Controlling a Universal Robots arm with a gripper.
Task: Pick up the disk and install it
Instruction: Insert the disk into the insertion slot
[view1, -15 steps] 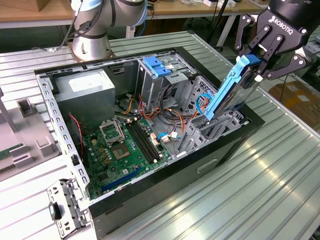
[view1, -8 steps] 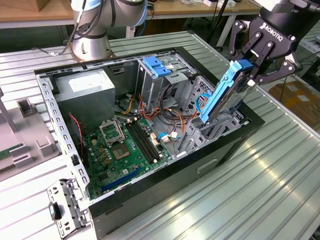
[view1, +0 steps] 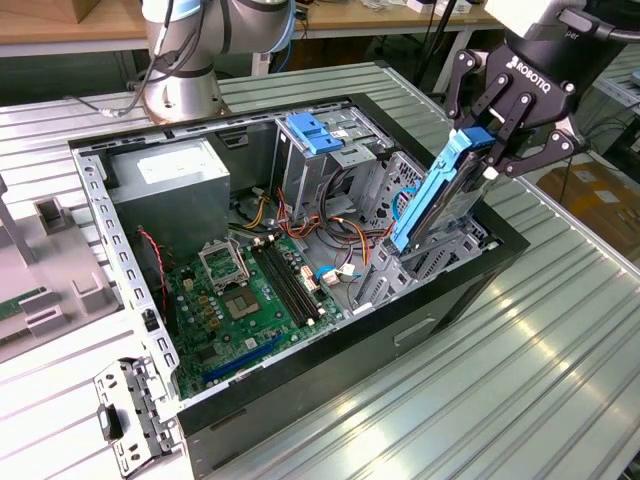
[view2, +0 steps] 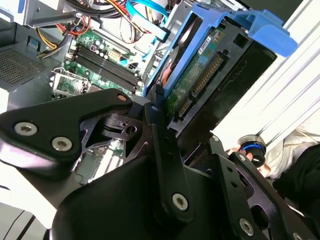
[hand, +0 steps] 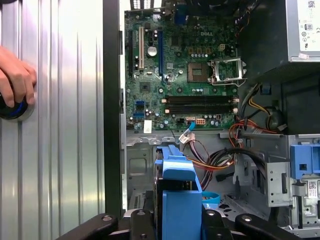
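blue-framed disk (view1: 437, 195) pinched in my gripper (view1: 482, 152), tilted.
its lower end sits inside the open computer case (view1: 300, 400) at the exterior view's right, beside the motherboard (view1: 240, 300); a hand (hand: 16, 80) rests on the table (hand: 60, 140).

Robotics lab, alu-slat bench (view1: 480, 380), opened PC case (view1: 300, 395), robot arm base (view1: 185, 85), wooden desks (view1: 60, 30) behind

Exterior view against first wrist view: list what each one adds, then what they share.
Exterior view: the arm's base beyond the case and a loose metal bracket by its corner. First wrist view: a hand on a blue-ringed knob beside the case. Shared: the gripper shut on the tilted disk, plus the motherboard and power supply.
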